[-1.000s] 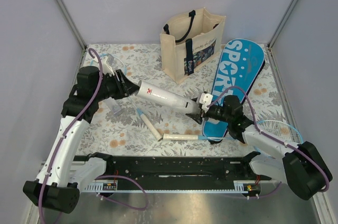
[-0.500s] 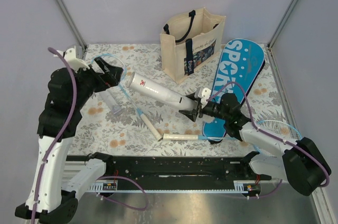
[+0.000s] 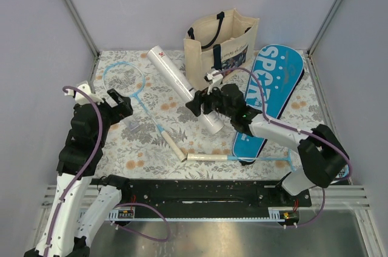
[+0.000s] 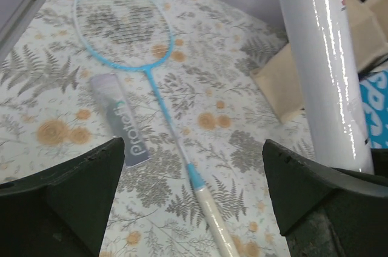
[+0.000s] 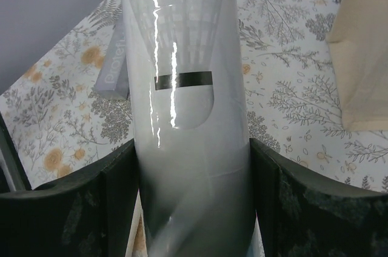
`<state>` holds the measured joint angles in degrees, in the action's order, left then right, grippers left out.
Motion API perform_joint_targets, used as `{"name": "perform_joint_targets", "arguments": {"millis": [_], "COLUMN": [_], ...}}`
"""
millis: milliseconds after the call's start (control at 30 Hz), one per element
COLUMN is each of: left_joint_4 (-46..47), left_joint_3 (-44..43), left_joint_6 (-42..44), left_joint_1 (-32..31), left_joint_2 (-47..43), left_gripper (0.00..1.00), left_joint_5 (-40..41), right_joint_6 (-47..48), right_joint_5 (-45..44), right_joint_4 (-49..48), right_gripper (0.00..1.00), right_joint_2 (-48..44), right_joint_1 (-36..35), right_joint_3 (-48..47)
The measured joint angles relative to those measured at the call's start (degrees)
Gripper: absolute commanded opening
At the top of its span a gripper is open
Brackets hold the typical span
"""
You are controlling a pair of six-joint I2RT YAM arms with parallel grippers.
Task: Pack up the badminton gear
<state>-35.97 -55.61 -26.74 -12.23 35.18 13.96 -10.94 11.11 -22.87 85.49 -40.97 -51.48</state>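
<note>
Right wrist: right gripper [image 5: 193, 172] clamps white tube [image 5: 182, 75] near one end (left gripper [image 4: 194, 157] wide, empty). Swing slowly, or long tube may slip.

Tote bag [image 3: 221, 48] (an obstacle) — just beside tube [image 3: 176, 78]

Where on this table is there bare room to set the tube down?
Bare cloth lies near left, between the racket handle and its near edge, and far right, between the blue case and the wall. The middle is crowded: tube in the right end effector, tote bag.
</note>
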Motion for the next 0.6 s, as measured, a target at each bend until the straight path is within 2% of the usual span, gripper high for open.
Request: {"name": "perform_joint_targets", "arguments": {"millis": [267, 400, 600], "left_joint_4": [-0.33, 0.15, 0.31], "left_joint_3": [8.0, 11.96, 14.47], "left_joint_6": [-0.55, -0.81, -0.92], "left_joint_1": [0.0, 0.0, 0.0], "left_joint_2": [-2.58, -3.74, -4.07], "left_gripper": [0.99, 0.99, 0.99], "left_joint_5": [11.13, 11.93, 11.5], "right_joint_6": [-7.58, -9.33, -10.54], "right_joint_5": [-14.43, -20.65, -27.36], "right_joint_4": [7.19, 11.76, 16.9], "right_gripper": [0.31, 0.34, 0.43], "right_joint_2": [14.91, 23.43, 34.97], "right_joint_1": [-4.94, -6.91, -8.48], "right_joint_3": [-12.61, -21.97, -37.48]}}
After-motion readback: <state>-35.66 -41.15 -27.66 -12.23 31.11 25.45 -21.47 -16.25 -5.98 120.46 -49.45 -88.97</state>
